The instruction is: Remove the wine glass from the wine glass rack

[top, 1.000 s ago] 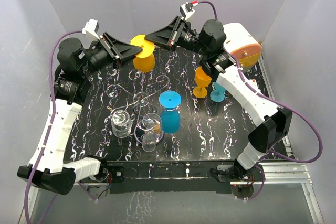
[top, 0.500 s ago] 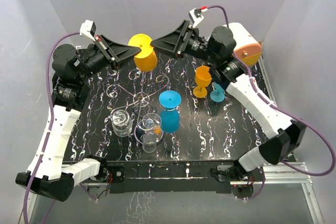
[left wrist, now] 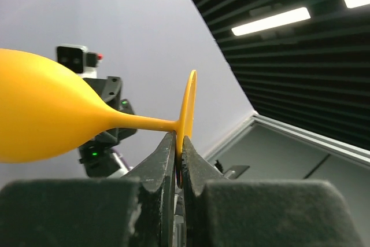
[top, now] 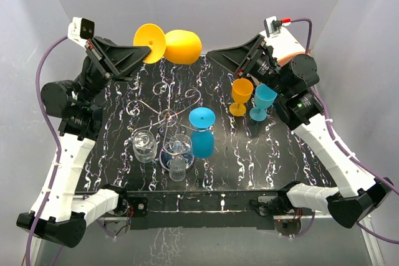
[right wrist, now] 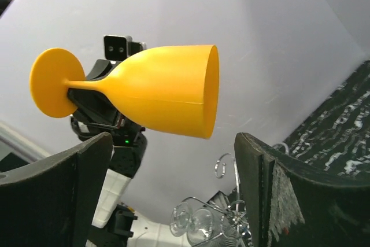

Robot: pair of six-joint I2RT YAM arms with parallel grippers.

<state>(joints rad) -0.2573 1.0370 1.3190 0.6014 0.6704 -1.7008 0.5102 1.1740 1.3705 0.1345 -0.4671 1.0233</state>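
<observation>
Item: yellow wine glass [top: 177, 46], held aloft over the far side of the table [top: 249, 160], off and well apart from the wine glass rack [top: 167, 115]. The long axis is laid near horizontal, with the foot disc directed left and the open mouth directed right, toward the right gripper [top: 213, 58]. The foot's rim is pinched edgewise between the closed jaws of the left gripper [left wrist: 179, 150]. The right gripper is spread wide, holds nothing, and is set apart from the bowl. Listed lower and nearer than the held glass:

- clear glasses [top: 144, 144] at the rack's near side
- a blue glass [top: 201, 135], foot uppermost, hanging on the rack
- an orange glass [top: 240, 95] and a teal glass [top: 262, 99], upright to the right

The edgewise pinch is shown best by the left wrist view, the hollow mouth by the right wrist view, and the rack's scrolled arms in full by the top view.
</observation>
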